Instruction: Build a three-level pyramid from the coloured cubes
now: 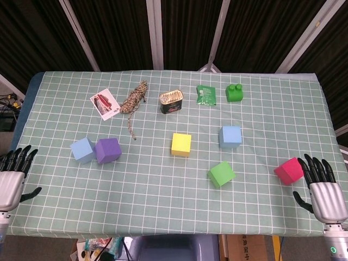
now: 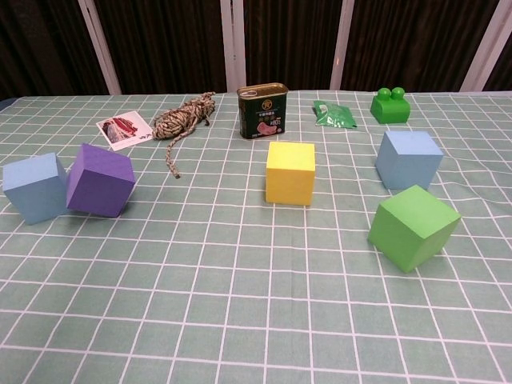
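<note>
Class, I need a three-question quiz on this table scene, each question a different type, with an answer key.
1. True or false: the purple cube touches a blue cube.
2. Which cube lies nearest the right hand? A) yellow cube B) pink cube C) green cube
3. Fill in: the can stands between the twine and the green ____.

Key
1. True: they sit side by side in contact, seen in both views.
2. B: it lies just beside the fingertips, untouched.
3. Packet.
</note>
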Motion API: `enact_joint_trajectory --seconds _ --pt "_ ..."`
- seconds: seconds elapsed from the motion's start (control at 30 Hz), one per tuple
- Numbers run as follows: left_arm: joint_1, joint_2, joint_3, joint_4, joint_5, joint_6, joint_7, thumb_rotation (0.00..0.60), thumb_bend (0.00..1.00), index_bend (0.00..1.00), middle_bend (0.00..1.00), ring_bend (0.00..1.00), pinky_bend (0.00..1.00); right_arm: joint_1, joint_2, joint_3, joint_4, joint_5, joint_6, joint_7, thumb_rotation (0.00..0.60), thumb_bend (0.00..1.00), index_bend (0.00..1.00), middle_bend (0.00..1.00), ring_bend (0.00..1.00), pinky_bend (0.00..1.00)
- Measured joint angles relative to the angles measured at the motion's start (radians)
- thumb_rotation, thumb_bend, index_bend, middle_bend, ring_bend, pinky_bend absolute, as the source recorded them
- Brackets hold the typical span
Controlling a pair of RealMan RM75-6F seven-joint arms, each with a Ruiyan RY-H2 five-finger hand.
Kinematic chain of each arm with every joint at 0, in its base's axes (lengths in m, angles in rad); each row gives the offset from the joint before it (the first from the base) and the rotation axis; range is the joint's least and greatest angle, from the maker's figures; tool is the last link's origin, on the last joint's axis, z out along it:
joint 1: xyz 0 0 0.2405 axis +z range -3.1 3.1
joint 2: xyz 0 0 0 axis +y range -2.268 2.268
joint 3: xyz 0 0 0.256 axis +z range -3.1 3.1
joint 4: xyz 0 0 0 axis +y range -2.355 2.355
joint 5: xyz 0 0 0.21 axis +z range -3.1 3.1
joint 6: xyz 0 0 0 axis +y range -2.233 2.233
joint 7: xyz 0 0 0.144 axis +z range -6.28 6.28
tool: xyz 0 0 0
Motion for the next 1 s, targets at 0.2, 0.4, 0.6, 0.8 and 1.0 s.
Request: enact_joint_trajectory --seconds 0.2,0.4,0.6,0.8,1.0 --pt "-0.023 0.006 -0.016 -0.051 -0.040 -0.042 0.026 0.600 0.00 0.00 0.00 0.00 0.03 -0.002 0.008 -0.001 -0.002 0.004 -0.001 0.019 0.600 0.30 0.00 0.00 0.00 0.00" --pt "-0.066 0.008 -0.049 -0.117 -0.101 -0.096 0.105 0.600 0.04 0.00 0.00 0.00 0.04 -0.002 0.012 -0.002 -0.006 0.005 -0.006 0.030 0.600 0.29 0.00 0.00 0.00 0.00" --pt "-0.132 -0.005 -0.101 -0.209 -0.232 -0.171 0.225 0.600 0.09 0.00 0.06 0.00 0.06 0.001 0.013 -0.001 -0.010 0.010 -0.016 0.034 0.600 0.29 0.00 0.00 0.00 0.00" --pt "-0.215 -0.029 -0.154 -0.298 -0.406 -0.231 0.362 0.600 0.14 0.00 0.09 0.00 0.06 0.001 0.016 -0.002 -0.013 0.013 -0.020 0.039 0.600 0.29 0.00 0.00 0.00 0.00" --pt "-0.308 -0.085 -0.198 -0.345 -0.597 -0.253 0.486 0.600 0.20 0.00 0.12 0.00 0.07 0.000 0.020 -0.003 -0.016 0.014 -0.021 0.047 0.600 0.29 0.00 0.00 0.00 0.00"
